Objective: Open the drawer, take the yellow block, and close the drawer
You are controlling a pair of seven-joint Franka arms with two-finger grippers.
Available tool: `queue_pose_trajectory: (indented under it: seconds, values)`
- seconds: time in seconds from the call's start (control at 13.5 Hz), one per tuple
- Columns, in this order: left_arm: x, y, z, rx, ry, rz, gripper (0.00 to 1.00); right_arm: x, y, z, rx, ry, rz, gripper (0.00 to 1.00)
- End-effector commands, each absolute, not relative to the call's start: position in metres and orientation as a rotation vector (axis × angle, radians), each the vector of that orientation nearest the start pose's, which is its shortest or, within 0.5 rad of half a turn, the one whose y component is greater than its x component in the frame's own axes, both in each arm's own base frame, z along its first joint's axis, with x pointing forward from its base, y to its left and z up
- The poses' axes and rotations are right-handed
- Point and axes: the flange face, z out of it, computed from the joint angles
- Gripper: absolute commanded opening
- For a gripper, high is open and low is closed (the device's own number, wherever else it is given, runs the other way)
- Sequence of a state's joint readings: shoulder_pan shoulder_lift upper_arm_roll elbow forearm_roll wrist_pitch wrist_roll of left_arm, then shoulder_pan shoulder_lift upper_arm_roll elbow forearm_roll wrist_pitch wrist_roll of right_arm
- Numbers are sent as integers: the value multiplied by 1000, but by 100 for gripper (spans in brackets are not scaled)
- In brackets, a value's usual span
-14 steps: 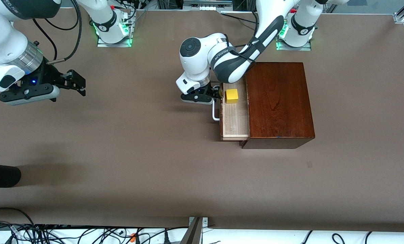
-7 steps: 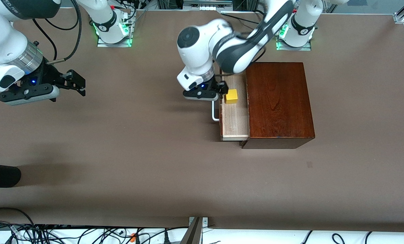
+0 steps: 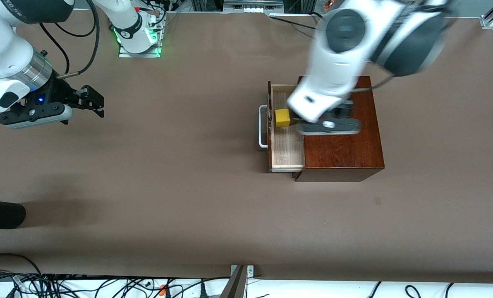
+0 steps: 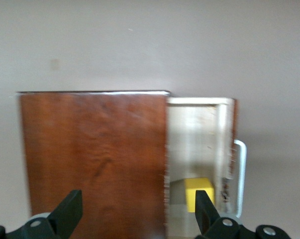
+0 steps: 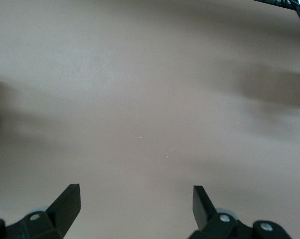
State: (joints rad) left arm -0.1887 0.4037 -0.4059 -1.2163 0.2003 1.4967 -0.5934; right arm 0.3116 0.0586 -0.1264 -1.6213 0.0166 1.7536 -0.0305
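Left pincer [image 3: 331, 118] rose over box [image 3: 345, 153], empty.

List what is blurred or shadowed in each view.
Front view: the left arm is smeared by motion, its left gripper over the wooden box; the yellow block and right gripper stay crisp, and soft shadows lie on the table. Left wrist view: box and drawer slightly soft. Right wrist view: faint dark shadow patches on the table.

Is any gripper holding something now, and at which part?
Nothing is held. The left gripper is open above the wooden box; the right gripper waits open.
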Motion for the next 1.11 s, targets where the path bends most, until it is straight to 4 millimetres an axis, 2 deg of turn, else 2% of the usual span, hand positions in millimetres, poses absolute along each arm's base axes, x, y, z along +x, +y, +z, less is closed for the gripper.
queue_pose_trajectory:
  seconds: [0.0, 0.07, 0.15, 0.22, 0.37, 0.52, 0.59, 0.74, 0.89, 1.04]
  values:
    - [597, -225, 575, -3073, 12, 174, 100, 578, 122, 580, -3094, -337, -100, 100]
    - [593, -201, 592, -3090, 91, 155, 100, 577, 133, 576, -3091, -368, -81, 100]
    - [594, -169, 597, -3088, 128, 154, 100, 573, 165, 566, -3089, -455, -62, 100]
    - [593, -135, 603, -3111, 137, 141, 100, 575, 189, 547, -3090, -518, -19, 100]
    - [579, -83, 605, -3134, 176, 99, 100, 561, 240, 537, -3062, -650, -10, 100]
    - [553, -68, 609, -3119, 252, 16, 100, 542, 301, 519, -3018, -832, 6, 100]
    - [546, -61, 605, -3120, 236, 26, 100, 521, 344, 517, -2964, -996, -26, 100]
    - [544, -47, 602, -3117, 209, 78, 100, 494, 418, 502, -2877, -1182, -118, 100]
    - [545, -46, 604, -3111, 190, 73, 100, 471, 497, 490, -2740, -1426, -196, 100]
    - [546, -40, 606, -3113, 185, 66, 100, 445, 568, 470, -2654, -1560, -219, 100]
